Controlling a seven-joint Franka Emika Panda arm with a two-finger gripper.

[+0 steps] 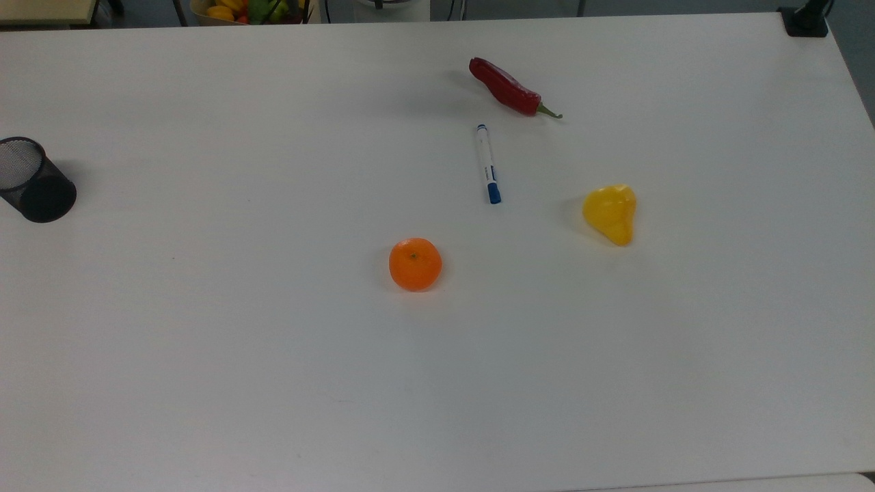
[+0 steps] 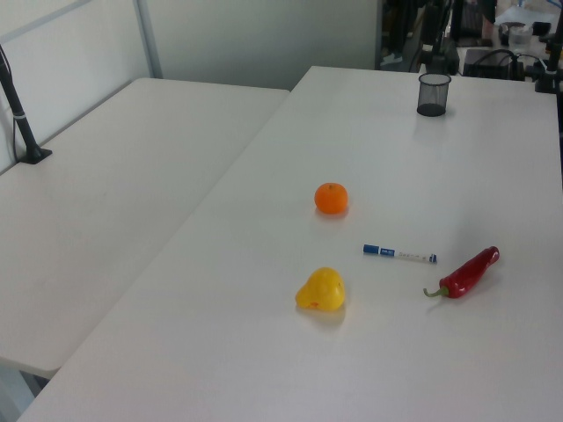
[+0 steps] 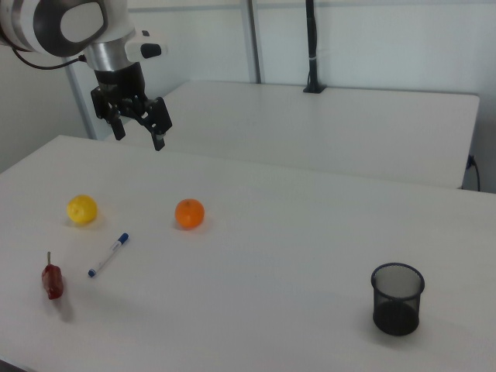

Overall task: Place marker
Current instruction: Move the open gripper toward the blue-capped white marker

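Marker (image 3: 108, 254) lies flat on the table (image 3: 271, 310), well below the spread-fingered, empty tool (image 3: 138, 133), which I'd bring straight down across the white barrel's middle, fingers crosswise, before closing.

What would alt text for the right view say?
A robot gripper, open, hangs above a white table holding a marker, a chilli, a yellow fruit, an orange and a mesh cup.

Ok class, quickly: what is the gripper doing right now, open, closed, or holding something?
Gripper: open, holding nothing, raised above the table; the marker lies apart from it.
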